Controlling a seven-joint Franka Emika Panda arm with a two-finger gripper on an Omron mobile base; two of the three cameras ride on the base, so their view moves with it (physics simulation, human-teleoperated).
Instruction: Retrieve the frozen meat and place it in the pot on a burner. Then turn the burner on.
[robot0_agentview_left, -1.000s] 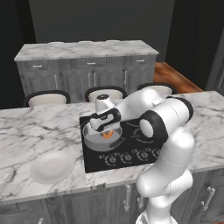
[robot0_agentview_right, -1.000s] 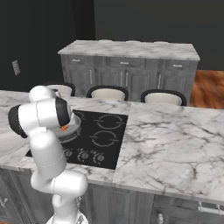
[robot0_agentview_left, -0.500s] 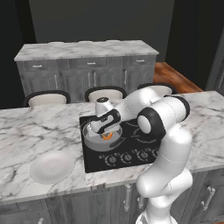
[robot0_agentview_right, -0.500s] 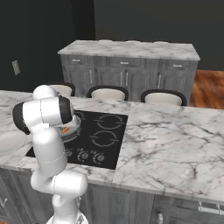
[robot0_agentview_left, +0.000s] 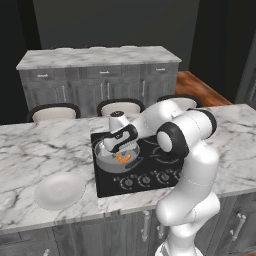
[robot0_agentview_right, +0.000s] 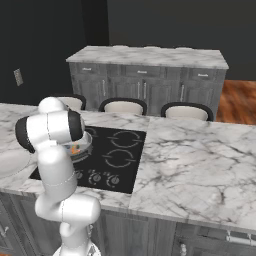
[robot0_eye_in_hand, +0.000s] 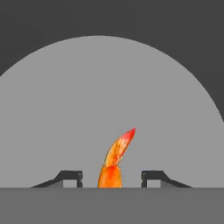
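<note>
Two dark fingertips (robot0_eye_in_hand: 70, 177) stand apart in the hand view, with clear gaps on either side of the frozen meat (robot0_eye_in_hand: 116, 159) between them, so the jaws are open and grip nothing. The orange piece lies on the pot's (robot0_agentview_left: 107, 161) grey floor. That pot sits on the near left burner of the black cooktop (robot0_agentview_left: 150, 172), set in the marble table (robot0_agentview_left: 40, 150). A white plate (robot0_agentview_left: 59, 191) rests left of it.
</note>
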